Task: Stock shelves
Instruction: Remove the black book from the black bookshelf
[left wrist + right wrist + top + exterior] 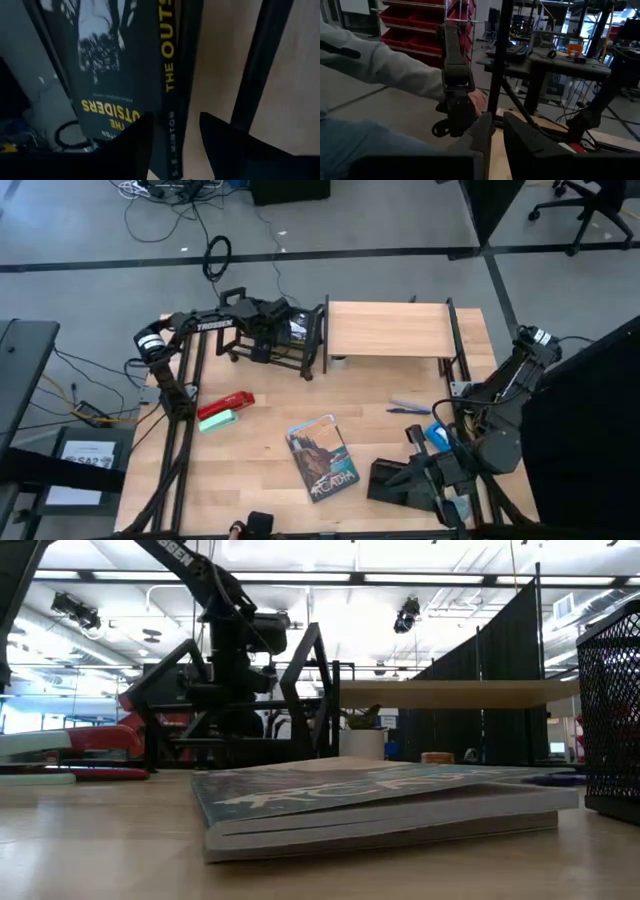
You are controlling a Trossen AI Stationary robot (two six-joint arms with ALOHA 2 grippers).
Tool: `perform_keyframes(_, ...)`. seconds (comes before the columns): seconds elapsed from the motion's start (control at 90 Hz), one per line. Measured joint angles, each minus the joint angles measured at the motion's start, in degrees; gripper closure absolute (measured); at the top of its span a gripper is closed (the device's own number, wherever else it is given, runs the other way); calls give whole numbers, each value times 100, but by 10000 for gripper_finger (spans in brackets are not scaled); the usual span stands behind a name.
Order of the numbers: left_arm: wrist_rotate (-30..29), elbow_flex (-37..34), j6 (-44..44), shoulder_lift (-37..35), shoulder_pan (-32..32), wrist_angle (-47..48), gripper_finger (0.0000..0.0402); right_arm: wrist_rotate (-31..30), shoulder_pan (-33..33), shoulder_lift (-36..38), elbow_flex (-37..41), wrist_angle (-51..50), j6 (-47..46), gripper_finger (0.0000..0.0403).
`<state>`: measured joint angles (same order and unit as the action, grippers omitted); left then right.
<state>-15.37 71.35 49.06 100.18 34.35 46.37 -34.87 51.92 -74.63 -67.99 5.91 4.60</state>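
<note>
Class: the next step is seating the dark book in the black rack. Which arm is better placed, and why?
Left. Its gripper is already at the black rack, jaws straddling the dark book. The right gripper waits at the table's near right corner.

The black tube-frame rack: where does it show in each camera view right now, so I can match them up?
High view: black tube-frame rack at top centre-left, under the left gripper.
Low view: left of centre, behind the flat book.
Left wrist view: a black bar beside the Outsiders book.
Right wrist view: cannot tell.
Shared landmark: the wood plank shelf beside it.
</note>
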Motion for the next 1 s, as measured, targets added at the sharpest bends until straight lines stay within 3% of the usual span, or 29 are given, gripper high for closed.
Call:
perform_keyframes(0.444, -645, 61, 283, 15, 0, -486, 261, 0, -87, 0, 0, -9, 0, 382)
perform_keyframes(1.0, -52, 75, -218, 244, 249, -408, 268, 0, -223, 0, 0, -30, 5, 382)
